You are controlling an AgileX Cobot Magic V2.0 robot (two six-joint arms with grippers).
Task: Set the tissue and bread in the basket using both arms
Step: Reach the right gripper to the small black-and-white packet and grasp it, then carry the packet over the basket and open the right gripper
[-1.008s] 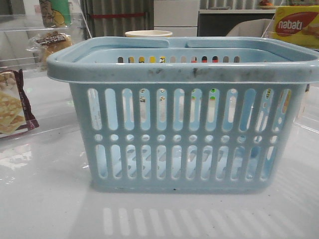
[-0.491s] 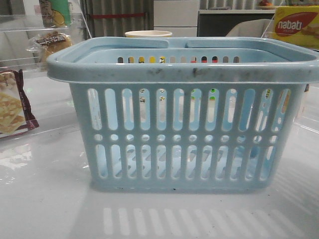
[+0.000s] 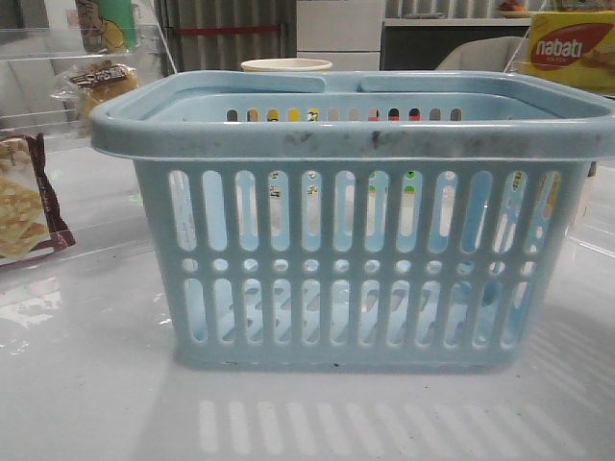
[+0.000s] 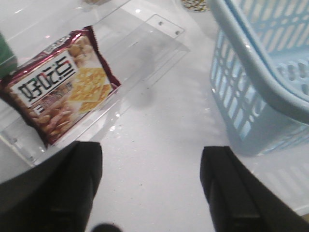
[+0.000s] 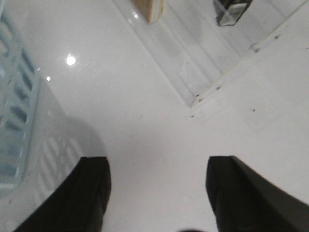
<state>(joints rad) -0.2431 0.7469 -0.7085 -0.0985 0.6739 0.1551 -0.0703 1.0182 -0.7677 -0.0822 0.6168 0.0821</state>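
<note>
Light blue plastic fills the middle of the front view: the basket (image 3: 356,230) stands upright on the white counter (image 3: 86,384), and nothing can be made out inside it through the slots. The bread (image 3: 101,82) lies behind the basket's left corner, on a clear acrylic shelf (image 3: 58,48). The tissue is not plainly visible; a small dark object at the edge of the right wrist view (image 5: 231,12), in a clear tray away from the basket, may be it, but that cannot be settled.

Both arms seem to be at the very start, with nothing picked up. The left gripper (image 4: 149,188) is spread wide and empty over bare counter beside the basket's left wall; the right gripper (image 5: 157,193) is likewise spread and empty beside the right wall.

The next move probably calls for each arm to reach outward from the basket to its own item.

A maroon-edged cracker bag (image 4: 60,92) on a clear tray lies left of the basket, nearer than the bread, and could be taken by mistake. A yellow nabati box (image 3: 572,48) sits behind the basket's right corner, a cream cup (image 3: 285,65) behind the basket's middle.
</note>
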